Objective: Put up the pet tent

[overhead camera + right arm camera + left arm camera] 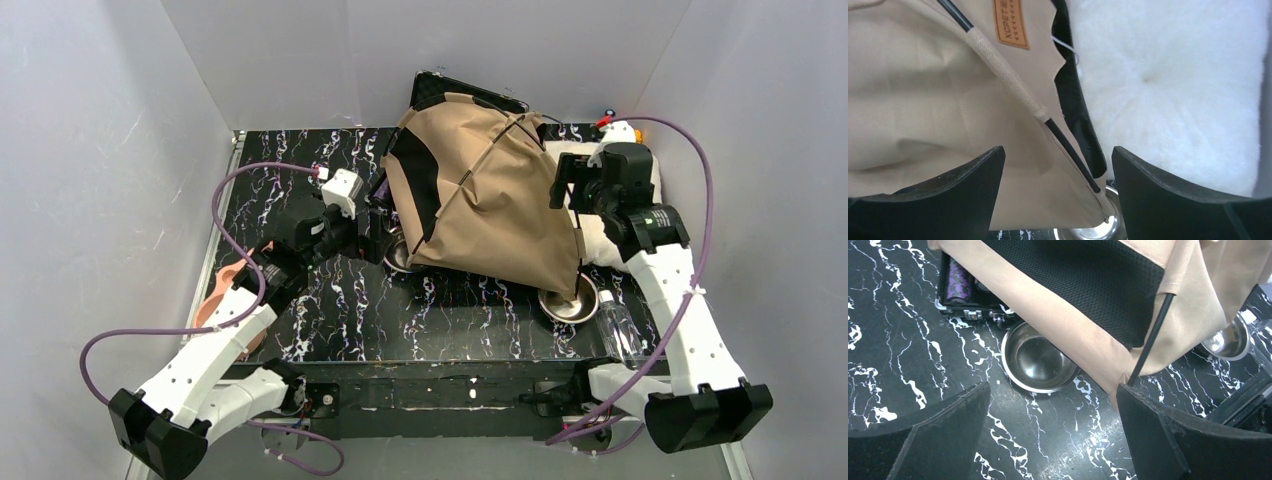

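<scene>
Pet tent (490, 200) slumped on the far middle of the table (330, 320), tan fabric and black mesh panel (1073, 285) facing left. Near left corner overhanging a steel bowl (1038, 360); near right corner reaching a second bowl (568, 303). Black pole (1150, 340) running down the left corner to the hem.

Left pincer (1053, 390) spread wide, nothing between its pads, poised just beside the tent's near left corner. Right pincer (1058, 150) also spread, gripping nothing, above the tent's right edge, with a sleeved pole (1008, 75) and brown label (1010, 22) beneath.

White cushion (1173, 85) touching the tent's right side. Open case (965, 295) behind the left bowl, partly under the fabric. Clear bottle (620, 325) near the second bowl.
</scene>
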Tool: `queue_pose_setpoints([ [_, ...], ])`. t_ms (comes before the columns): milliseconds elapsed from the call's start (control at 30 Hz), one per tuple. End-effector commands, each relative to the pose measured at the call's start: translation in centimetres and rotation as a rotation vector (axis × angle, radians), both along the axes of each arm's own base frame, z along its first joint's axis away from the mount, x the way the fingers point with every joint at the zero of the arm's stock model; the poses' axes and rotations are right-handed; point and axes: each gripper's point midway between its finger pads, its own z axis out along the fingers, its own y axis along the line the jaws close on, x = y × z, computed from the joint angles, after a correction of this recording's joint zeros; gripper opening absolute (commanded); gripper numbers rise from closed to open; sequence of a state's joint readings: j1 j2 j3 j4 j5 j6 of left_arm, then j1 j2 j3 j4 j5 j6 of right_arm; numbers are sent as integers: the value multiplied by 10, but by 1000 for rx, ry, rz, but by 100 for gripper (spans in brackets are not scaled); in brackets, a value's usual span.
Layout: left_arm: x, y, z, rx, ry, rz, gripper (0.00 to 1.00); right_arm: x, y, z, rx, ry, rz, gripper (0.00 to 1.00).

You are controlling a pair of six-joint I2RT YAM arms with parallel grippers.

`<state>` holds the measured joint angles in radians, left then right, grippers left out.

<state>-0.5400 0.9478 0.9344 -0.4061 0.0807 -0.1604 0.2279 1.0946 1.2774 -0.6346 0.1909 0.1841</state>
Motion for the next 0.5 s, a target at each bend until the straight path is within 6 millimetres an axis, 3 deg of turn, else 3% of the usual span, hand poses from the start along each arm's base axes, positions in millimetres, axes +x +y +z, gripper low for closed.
queue_pose_setpoints([
  [0,10,10,22,-34,-101,51,98,18,27,-23,18,0,214,84],
  [67,9,14,19,-22,-98,63,98,24,34,-39,21,13,260,80],
  [167,8,18,20,-18,-107,76,98,28,42,-48,29,51,301,53],
  [267,10,27,26,-12,-137,115,98,18,53,-31,111,80,310,27],
  [300,10,29,29,-11,-149,123,98,13,57,-23,140,76,307,22],
  [467,6,34,55,-25,-163,144,98,-10,93,21,191,-18,313,19],
])
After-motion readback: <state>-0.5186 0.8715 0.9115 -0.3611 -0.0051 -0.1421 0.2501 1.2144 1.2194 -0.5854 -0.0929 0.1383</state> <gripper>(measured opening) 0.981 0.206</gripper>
